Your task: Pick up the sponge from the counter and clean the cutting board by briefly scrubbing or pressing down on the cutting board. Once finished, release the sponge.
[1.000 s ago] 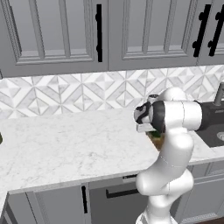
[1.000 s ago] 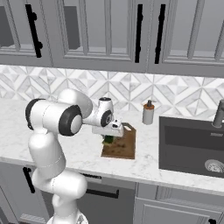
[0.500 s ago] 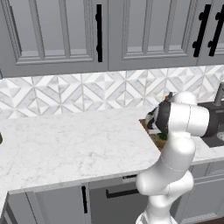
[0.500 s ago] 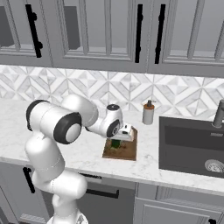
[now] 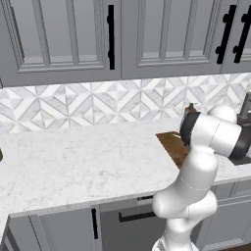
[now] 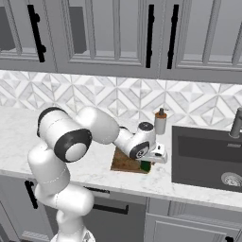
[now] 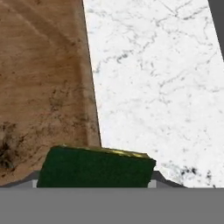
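Pincer (image 6: 150, 163) closed on sponge (image 7: 96, 167), held low over cutting board (image 7: 43, 83) edge, at 6 o'clock in hand view, white desk (image 7: 162, 87) toward 3 o'clock. Probably light, soft, compressible; best gripped across narrow sides.

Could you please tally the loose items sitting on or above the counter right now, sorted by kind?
Sponge: 1
Cutting board: 1
Soap bottle: 1
Total: 3
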